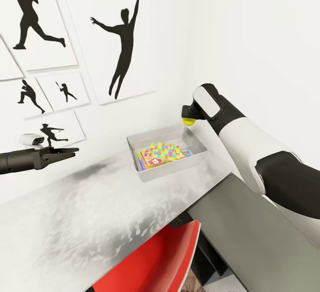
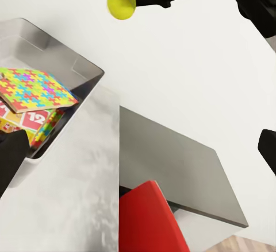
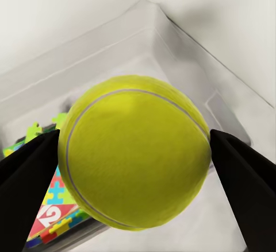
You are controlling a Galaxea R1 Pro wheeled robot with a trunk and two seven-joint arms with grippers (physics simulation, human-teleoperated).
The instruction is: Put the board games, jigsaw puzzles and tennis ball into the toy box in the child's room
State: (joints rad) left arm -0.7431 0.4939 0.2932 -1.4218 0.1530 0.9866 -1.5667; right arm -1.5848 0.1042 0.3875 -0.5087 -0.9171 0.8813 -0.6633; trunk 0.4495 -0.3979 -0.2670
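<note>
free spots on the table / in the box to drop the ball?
Inside the toy box, bare floor shows along its far and right walls, beside the jigsaw puzzle stack; the right gripper holds the tennis ball above that corner. The box's near-left part is crowded with boxes. The table between left gripper and box is bare.

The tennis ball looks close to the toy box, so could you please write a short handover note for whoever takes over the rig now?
Right gripper: shut on the tennis ball, held above the toy box's far right corner.
Left gripper: empty, above the table, left of the box; open.
Done: a jigsaw puzzle lies on top of other flat game boxes inside the box; their count cannot be told.
Left: release the ball into the box, then check that every toy is in.
</note>
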